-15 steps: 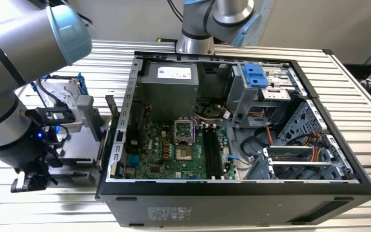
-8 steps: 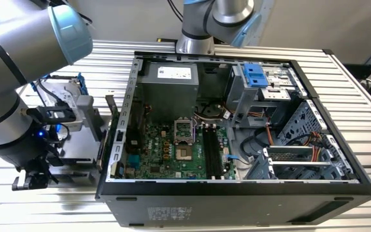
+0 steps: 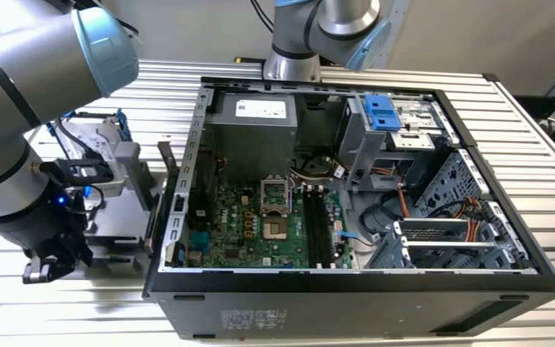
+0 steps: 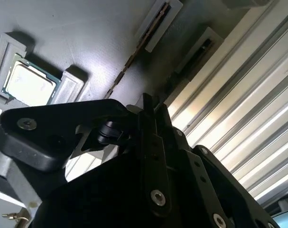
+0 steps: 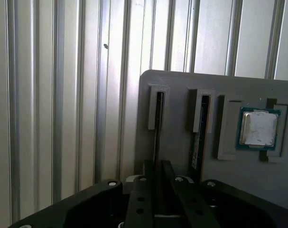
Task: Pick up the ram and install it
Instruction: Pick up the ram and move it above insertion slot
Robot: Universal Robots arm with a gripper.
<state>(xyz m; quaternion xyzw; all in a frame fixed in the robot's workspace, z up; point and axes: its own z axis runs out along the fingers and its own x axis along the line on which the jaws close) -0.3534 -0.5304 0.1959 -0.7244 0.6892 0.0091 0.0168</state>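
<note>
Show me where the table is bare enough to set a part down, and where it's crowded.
Bare ribbed table lies between the gray tray and the table's near edge, and beyond the case on the exterior view's right. Crowded: the tray, with the ram, processor and the gripper at it.

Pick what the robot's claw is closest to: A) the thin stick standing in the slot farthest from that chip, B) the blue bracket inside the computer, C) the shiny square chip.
A: in the first wrist view the gripper sits right at the ram, which stands on edge in its slot of the grey holder, while the processor chip lies beyond another slot.
</note>
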